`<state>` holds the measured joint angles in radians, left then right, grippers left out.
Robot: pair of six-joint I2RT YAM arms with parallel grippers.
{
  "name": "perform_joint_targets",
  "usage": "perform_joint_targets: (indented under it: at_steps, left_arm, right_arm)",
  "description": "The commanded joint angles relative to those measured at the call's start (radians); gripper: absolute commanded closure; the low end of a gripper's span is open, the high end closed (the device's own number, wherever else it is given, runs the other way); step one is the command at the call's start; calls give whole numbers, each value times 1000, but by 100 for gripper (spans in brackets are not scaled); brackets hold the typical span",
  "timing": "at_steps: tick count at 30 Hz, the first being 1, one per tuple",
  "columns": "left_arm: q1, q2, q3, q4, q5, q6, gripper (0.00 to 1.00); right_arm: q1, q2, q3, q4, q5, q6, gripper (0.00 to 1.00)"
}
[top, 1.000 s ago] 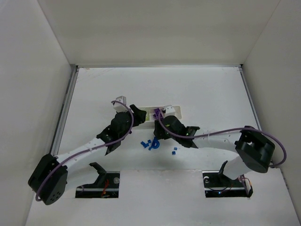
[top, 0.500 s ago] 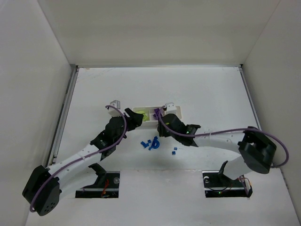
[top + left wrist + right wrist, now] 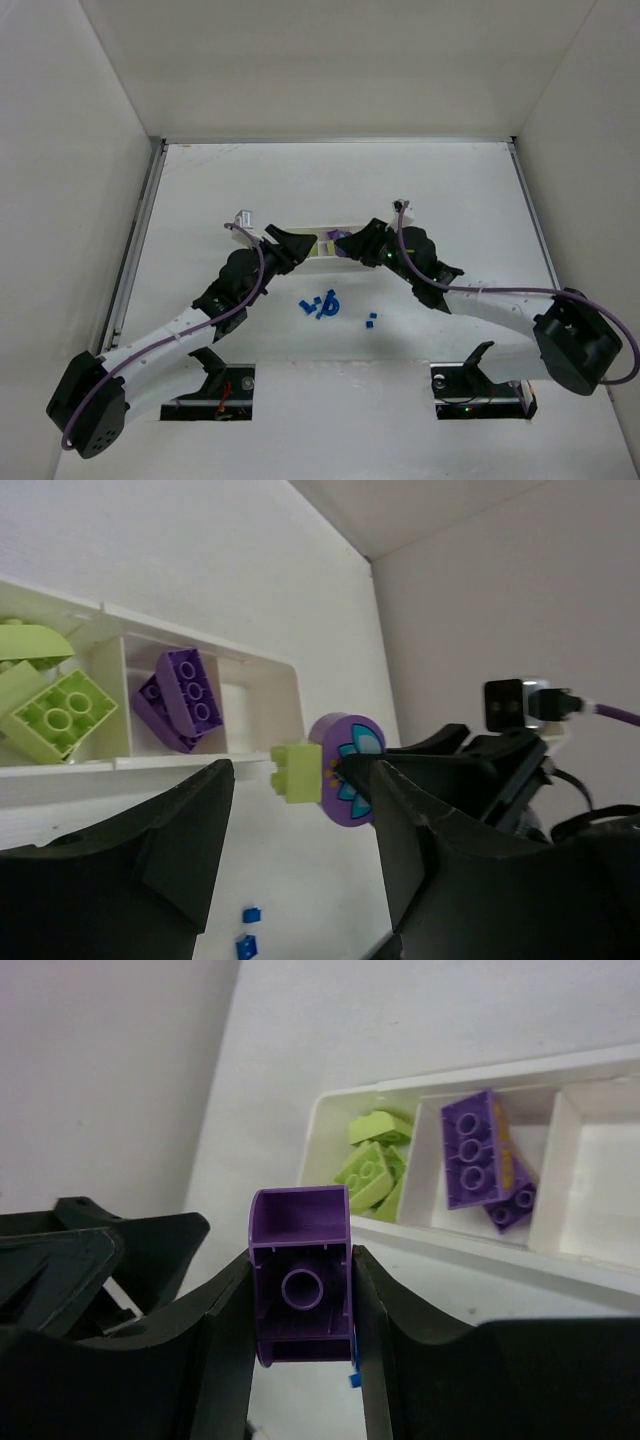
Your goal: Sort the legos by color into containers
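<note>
Lying on the bench (image 3: 450, 190) between the two hands, the white tray (image 3: 440, 1235) is carrying bricks in two of its three compartments. The yellow-green bricks (image 3: 372, 1165) are piling in the end compartment on the left arm's side, and the purple bricks (image 3: 482, 1155) are leaning on each other in the middle one. The right hand (image 3: 300, 1260) is pinching a curved purple brick (image 3: 300, 1278) between its fingers, up in the air, well above the tray's height and apart from it. From the left wrist view a small yellow-green piece (image 3: 297, 772) is showing against this brick; I cannot tell if they are joined. The left hand (image 3: 292, 246) is standing spread at the tray's other end, with nothing between its fingers, facing the right hand closely. The blue bricks (image 3: 320, 305) are lying loose on the bench, nearer to the arm bases than the tray.
</note>
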<state>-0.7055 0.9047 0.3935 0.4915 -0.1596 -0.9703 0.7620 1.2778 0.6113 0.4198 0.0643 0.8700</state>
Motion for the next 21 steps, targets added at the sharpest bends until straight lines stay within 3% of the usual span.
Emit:
perform_joint_targets:
  at_steps: [1,7,21]
  left_arm:
    - [-2,-13,-16,145,49,-71,47]
    - [10,3,-36,174,58,-102,48]
    - [33,19,-45,205,51,-113,52]
  right_arm:
    - [-25,46,-16,296,-142,188,69]
    - [-37,149,-39,560,-204,349,68]
    - [-33,298,-51,810,-208,541,68]
